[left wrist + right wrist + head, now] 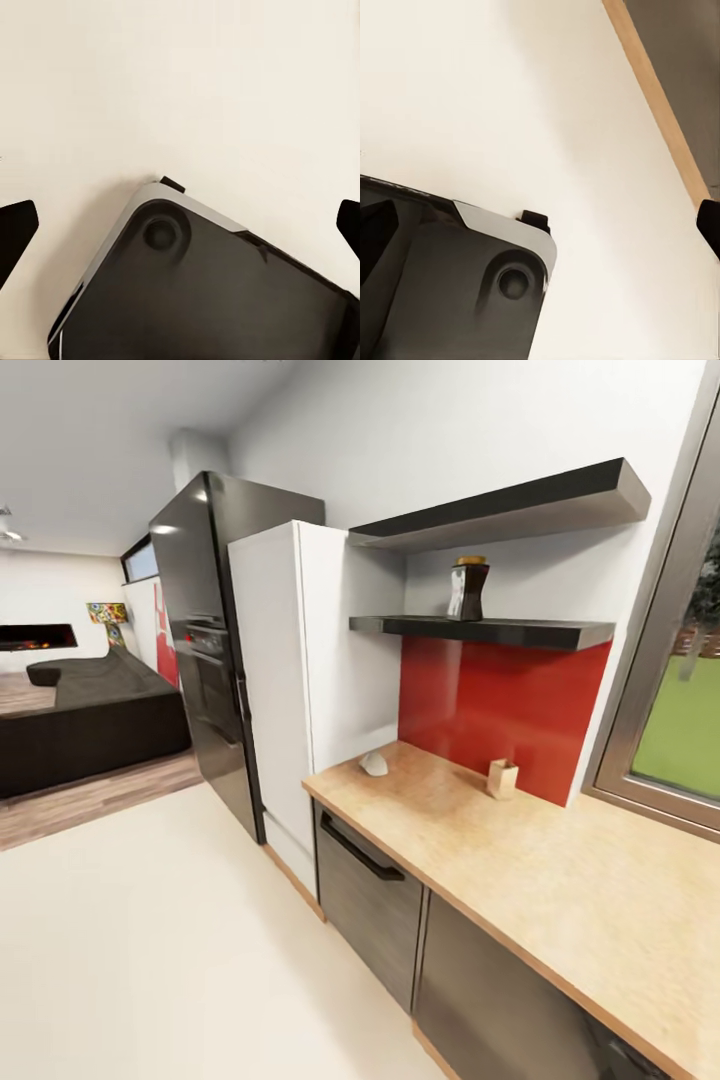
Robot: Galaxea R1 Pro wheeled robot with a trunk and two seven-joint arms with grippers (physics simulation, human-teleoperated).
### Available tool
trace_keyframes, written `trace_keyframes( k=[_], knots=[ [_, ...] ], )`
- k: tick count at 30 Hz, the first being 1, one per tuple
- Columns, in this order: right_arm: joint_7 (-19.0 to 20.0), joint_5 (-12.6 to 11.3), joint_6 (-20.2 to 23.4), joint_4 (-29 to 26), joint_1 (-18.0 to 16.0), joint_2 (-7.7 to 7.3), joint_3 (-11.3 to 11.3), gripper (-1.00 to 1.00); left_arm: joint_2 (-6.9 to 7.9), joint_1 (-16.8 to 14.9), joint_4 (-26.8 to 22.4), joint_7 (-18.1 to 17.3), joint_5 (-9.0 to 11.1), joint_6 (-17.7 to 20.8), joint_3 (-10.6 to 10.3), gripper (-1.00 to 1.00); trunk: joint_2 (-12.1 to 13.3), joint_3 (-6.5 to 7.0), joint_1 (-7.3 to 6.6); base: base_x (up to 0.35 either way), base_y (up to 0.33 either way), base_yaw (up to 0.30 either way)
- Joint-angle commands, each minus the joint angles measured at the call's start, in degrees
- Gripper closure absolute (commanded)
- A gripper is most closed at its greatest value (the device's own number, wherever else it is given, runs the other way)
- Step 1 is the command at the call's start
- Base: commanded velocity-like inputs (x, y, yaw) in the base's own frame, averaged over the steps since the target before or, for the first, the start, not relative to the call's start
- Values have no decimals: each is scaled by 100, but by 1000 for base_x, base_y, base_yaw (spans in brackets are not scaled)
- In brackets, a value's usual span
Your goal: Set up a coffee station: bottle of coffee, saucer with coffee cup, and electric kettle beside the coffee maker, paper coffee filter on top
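A: left gripper state?
B: jaws spread wide, dark fingertips at the two edges of the left wrist view, nothing between them. Below it the robot base, dark top with a grey rim, and the cream floor

A: right gripper?
B: spread wide too, one fingertip clear at one edge, the other dark against the base. Holds nothing. That view also has the wooden plinth strip under the cabinets, with floor between base and strip

A: task items?
B: head view: bottle of coffee upright on the lower shelf, dark body, tan lid, near the shelf's middle. Upper shelf above it

A: counter?
B: countertop, light wood. A pale rounded object lies near its far-left corner, can't tell what it is. A small tan box-like object stands just in front of the red backsplash, can't identify it either

A: surroundings?
B: white tall cabinet abuts the counter's end, black oven column beyond it. Dark drawer fronts below the counter, one with a black bar handle. Window at the right, grass outside. Dark sofa in the far room
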Motion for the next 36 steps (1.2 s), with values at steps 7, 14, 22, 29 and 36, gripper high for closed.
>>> trace_keyframes(
  k=[7,14,22,29,36],
  knots=[
    [11,3,-35,19,-6,-2,11,-100,-2,-2,5,-1,-11,-22,21,-100,-4,-2,2,2,-7,294],
    [17,3,-22,19,-6,-2,11,-100,-9,-2,5,2,-26,-16,21,-100,-4,-2,2,0,-79,246],
    [16,45,148,8,-6,43,55,-100,-6,-2,1,0,-69,-15,14,-100,-4,-16,2,0,-262,35],
    [-19,197,-11,-1346,-6,739,79,-100,28,-2,-5,1,-17,24,55,-100,-4,-24,2,0,-39,1],
    [-34,106,-128,-4176,-6,1094,70,-100,25,-2,-5,-2,-20,36,56,-100,-4,-24,2,0,0,0]
  ],
)
